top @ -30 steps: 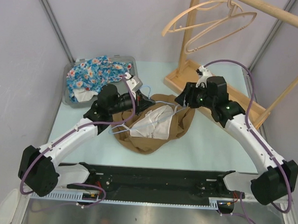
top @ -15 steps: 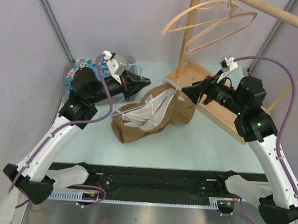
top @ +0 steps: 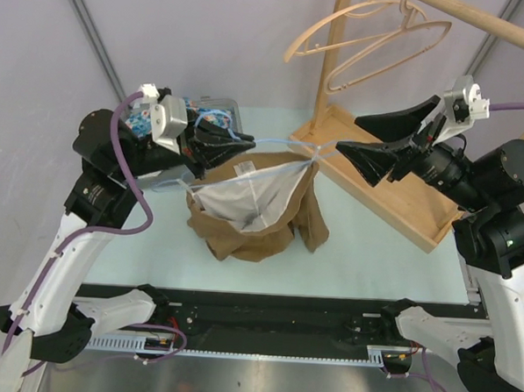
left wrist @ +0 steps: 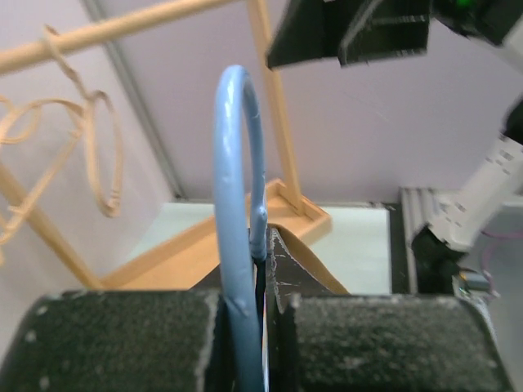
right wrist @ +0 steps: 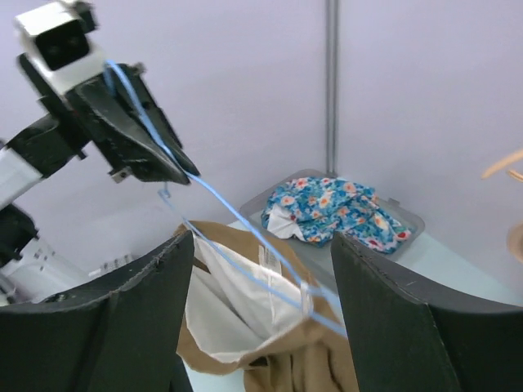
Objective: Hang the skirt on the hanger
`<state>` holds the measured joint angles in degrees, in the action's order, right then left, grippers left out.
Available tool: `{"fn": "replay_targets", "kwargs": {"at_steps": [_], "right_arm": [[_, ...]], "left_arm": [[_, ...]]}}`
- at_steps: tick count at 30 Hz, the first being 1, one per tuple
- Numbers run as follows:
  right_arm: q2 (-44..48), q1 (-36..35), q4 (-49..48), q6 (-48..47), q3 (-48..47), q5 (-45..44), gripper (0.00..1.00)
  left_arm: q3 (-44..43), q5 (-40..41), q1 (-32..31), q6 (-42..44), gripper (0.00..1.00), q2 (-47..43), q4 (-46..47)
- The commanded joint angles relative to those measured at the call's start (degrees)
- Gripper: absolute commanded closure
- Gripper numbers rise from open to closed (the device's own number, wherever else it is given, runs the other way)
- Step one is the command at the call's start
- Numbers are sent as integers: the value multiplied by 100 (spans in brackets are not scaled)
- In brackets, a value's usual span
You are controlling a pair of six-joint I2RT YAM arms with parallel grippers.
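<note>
Blue wire hanger (left wrist: 234, 196), limp brown skirt (top: 242, 234), tight in left gripper (top: 238, 144); right gripper (top: 347, 135) agape.

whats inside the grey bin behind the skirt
A blue flowered cloth with a white patch fills the bin. Anything beneath it is covered.

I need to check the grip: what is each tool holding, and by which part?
The left tool clamps the blue hanger by the base of its hook; the skirt hangs from it. The right tool is open, holding nothing.
</note>
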<state>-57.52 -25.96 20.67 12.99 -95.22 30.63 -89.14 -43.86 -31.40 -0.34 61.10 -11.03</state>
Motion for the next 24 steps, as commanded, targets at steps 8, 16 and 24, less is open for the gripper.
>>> {"fn": "replay_targets", "kwargs": {"at_steps": [8,16,24], "right_arm": [[-787,-1813,965,-2133,266,-64,12],[-1314,-2318,861,-2328,679,-830,26],[-1307,-2353,394,-1906,1102,-989,83]], "left_arm": [[345,-1731,-51,587,100,-195,-1172],[442,-1969,-51,956,100,-134,-1788],[652,-1258,-51,1229,100,-151,-1956]]}}
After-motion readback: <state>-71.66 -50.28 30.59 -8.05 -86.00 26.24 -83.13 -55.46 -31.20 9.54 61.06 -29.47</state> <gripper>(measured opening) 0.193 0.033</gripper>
